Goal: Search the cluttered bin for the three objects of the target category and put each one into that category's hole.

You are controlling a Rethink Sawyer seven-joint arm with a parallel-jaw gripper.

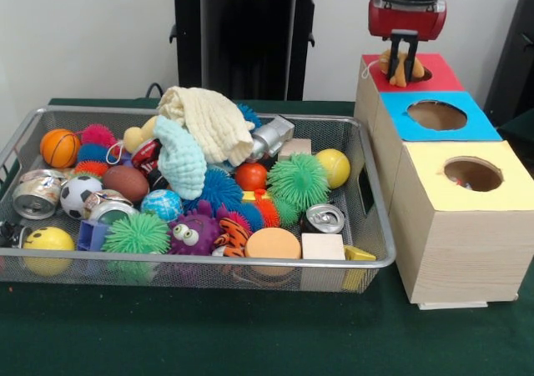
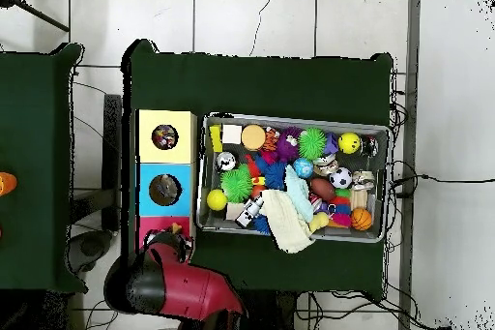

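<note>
Claw (image 1: 403, 57): pinched shut on tan plush toy (image 1: 399, 70).
Toy: in full view at edge of red-topped box (image 1: 438, 77) hole.
Wire bin (image 1: 380, 226): well aside, heaped.

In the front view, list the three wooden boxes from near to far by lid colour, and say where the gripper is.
Yellow-topped box → blue-topped box → red-topped box. The gripper hangs over the red box's hole, shut on an orange-tan toy.

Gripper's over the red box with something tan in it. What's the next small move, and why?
Probably open the fingers and let go. The gripper is shut on a tan toy right at the hole of the red-topped box, so it looks set to drop in. Then lift clear and go back to the wire bin for another.
</note>
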